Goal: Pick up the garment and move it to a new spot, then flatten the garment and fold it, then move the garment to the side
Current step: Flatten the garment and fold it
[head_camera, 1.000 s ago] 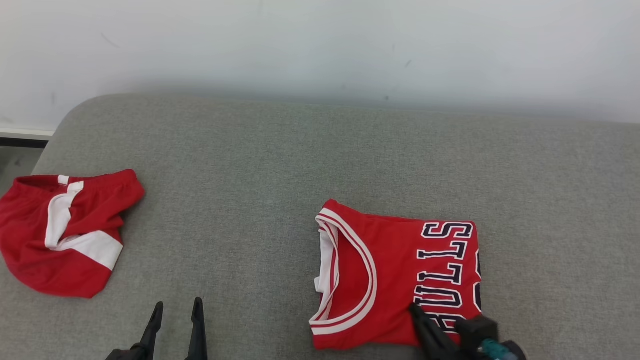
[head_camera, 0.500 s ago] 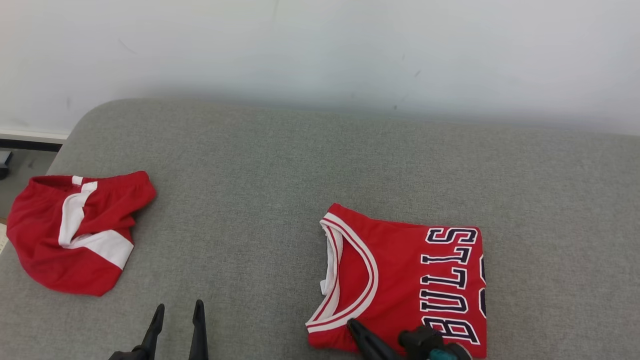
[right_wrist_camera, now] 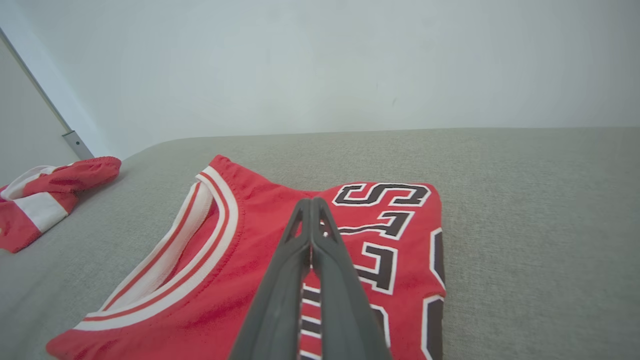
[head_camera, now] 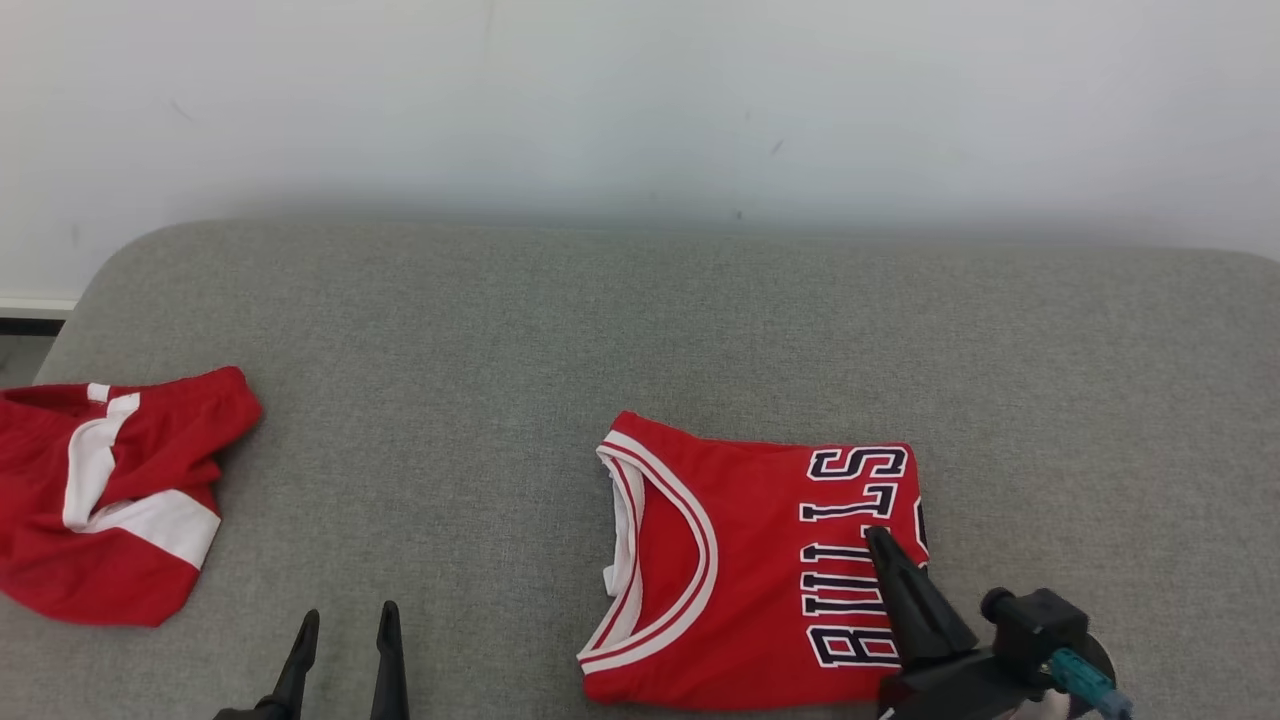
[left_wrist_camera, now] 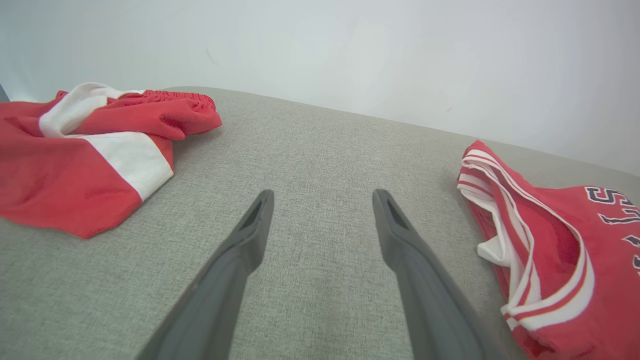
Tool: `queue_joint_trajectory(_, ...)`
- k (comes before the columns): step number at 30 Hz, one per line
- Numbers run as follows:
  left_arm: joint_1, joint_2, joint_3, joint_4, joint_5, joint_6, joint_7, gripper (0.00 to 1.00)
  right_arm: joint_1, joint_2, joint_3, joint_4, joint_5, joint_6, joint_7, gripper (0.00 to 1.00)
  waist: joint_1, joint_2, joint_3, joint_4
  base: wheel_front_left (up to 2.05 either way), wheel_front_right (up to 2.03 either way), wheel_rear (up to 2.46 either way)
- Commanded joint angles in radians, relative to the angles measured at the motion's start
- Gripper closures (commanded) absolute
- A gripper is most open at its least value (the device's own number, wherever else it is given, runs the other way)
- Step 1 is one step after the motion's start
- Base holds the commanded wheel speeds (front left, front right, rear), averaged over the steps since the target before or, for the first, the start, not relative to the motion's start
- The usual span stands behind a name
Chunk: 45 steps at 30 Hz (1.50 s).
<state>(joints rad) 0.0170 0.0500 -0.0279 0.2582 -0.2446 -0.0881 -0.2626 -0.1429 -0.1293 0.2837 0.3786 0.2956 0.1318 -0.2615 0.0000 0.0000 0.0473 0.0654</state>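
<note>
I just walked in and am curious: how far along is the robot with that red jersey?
Folding looks done: the red basketball jersey with dark lettering lies in a neat rectangle on the grey fabric cushion. In hand: the shut right claw sits over its lettering, holding nothing. Remaining: moving it aside.

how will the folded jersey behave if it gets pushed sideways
Probably floppy: the jersey is thin cloth in loose layers, so a push would likely bunch it or undo the fold. It looks light, yet the woven grey cushion may grip it.
</note>
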Motion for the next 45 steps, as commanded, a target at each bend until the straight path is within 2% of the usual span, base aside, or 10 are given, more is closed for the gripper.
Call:
queue_joint_trajectory(1,0.008,0.0,0.004,-0.006,0.009,-0.002,-0.003,0.0,0.019,-0.004,-0.026,-0.017,-0.011,-0.002,-0.003,1.0,0.0,0.0,-0.004,-0.01,0.0,0.0,0.0)
queue_joint_trajectory(14,0.029,0.0,0.005,-0.034,0.096,-0.006,-0.003,0.0,0.174,0.034,-0.277,-0.16,-0.081,-0.002,-0.003,1.0,0.0,0.0,-0.025,-0.051,0.0,0.0,0.0)
queue_joint_trajectory(15,0.029,0.001,0.006,-0.036,0.105,-0.005,-0.003,0.0,0.186,0.04,-0.288,-0.167,-0.087,-0.002,-0.003,0.94,0.0,0.0,-0.027,-0.053,0.0,0.0,0.0)
queue_joint_trajectory(16,0.031,0.001,0.006,-0.041,0.116,-0.005,-0.003,0.0,0.196,0.044,-0.297,-0.176,-0.09,-0.002,-0.003,0.82,0.0,0.0,-0.028,-0.055,0.0,0.0,0.0)
queue_joint_trajectory(17,0.035,0.0,0.007,-0.045,0.122,-0.004,-0.003,0.0,0.206,0.047,-0.305,-0.187,-0.09,-0.002,-0.003,0.58,0.0,0.0,-0.029,-0.058,0.0,0.0,0.0)
queue_joint_trajectory(18,0.041,0.0,0.008,-0.048,0.123,-0.004,-0.003,0.0,0.214,0.049,-0.311,-0.193,-0.092,-0.002,-0.003,0.29,0.0,0.0,-0.03,-0.06,0.0,0.0,0.0)
queue_joint_trajectory(20,0.049,0.001,0.013,-0.057,0.131,-0.005,-0.003,0.0,0.229,0.056,-0.311,-0.207,-0.099,-0.002,-0.003,0.03,0.0,0.0,-0.03,-0.064,0.0,0.0,0.0)
queue_joint_trajectory(21,0.052,0.001,0.016,-0.061,0.131,-0.005,-0.003,0.0,0.234,0.059,-0.314,-0.213,-0.1,-0.002,-0.003,0.0,0.0,0.0,-0.03,-0.066,0.0,0.0,0.0)
queue_joint_trajectory(32,0.07,0.0,0.036,-0.101,0.151,0.009,-0.003,0.0,0.268,0.071,-0.325,-0.208,-0.129,-0.002,-0.003,0.0,0.0,0.0,-0.036,-0.069,0.0,0.0,0.0)
queue_joint_trajectory(45,0.083,0.001,0.047,-0.105,0.171,-0.008,-0.003,0.0,0.26,0.073,-0.324,-0.187,-0.151,-0.002,-0.003,0.0,0.0,0.0,-0.043,-0.06,0.0,0.0,0.0)
